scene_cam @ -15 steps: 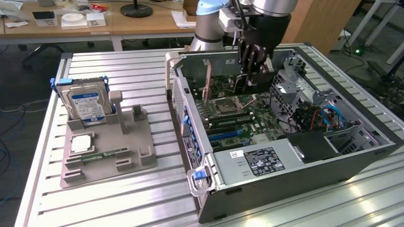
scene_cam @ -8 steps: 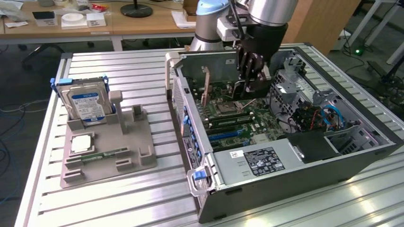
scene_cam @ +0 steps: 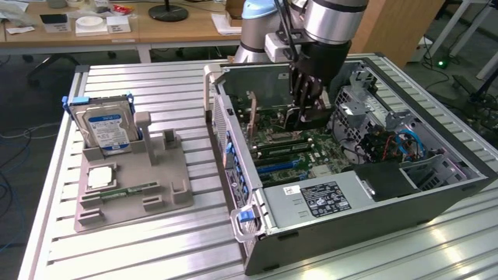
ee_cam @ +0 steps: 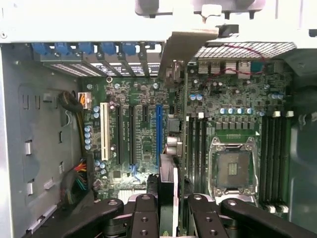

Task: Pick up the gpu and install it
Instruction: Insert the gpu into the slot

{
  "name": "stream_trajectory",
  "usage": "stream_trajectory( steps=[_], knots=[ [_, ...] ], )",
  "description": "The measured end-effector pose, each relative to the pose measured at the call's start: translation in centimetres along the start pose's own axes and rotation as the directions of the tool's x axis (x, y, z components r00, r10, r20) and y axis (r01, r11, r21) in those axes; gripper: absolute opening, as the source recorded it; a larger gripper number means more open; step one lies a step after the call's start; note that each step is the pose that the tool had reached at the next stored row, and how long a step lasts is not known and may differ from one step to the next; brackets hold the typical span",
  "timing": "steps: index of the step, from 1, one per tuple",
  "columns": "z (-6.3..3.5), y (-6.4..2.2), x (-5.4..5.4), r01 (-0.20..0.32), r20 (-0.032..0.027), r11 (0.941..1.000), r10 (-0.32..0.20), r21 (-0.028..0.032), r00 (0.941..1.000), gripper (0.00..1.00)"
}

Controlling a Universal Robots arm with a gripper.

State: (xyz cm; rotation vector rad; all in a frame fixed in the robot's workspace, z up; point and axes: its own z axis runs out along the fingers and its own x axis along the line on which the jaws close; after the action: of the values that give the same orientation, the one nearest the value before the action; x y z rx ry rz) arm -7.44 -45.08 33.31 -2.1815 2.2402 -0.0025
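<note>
Now: claw (ee_cam: pixel 171 207) clamped narrow on gpu (ee_cam: pixel 169 176) edge, card upright over motherboard (ee_cam: pixel 143 134), inside case (ee_cam: pixel 39 124).

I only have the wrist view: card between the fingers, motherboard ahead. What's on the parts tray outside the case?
Observer: A hard drive stands upright in the grey tray, on the exterior view's left of the case.
Operator: Anything else in it?
Observer: A memory stick lies flat, nearer the camera than the hard drive.
Operator: And my approach?
Observer: The gripper reaches down from above into the open case, holding the graphics card.
</note>
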Motion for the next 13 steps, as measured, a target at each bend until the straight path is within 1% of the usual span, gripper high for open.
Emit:
stream_trajectory(
  steps=[6,8,13],
  knots=[
    [1.08,0.43,0.1,0.0,-0.0003,1.0,0.0,0.0,1.0,0.27],
    [1.44,0.44,0.2,0.0,-0.0003,1.0,0.0,-0.0001,1.0,0.27],
    [2.28,0.42,1.1,0.0,0.0001,1.0,0.0,0.0001,1.0,0.27]
  ],
)
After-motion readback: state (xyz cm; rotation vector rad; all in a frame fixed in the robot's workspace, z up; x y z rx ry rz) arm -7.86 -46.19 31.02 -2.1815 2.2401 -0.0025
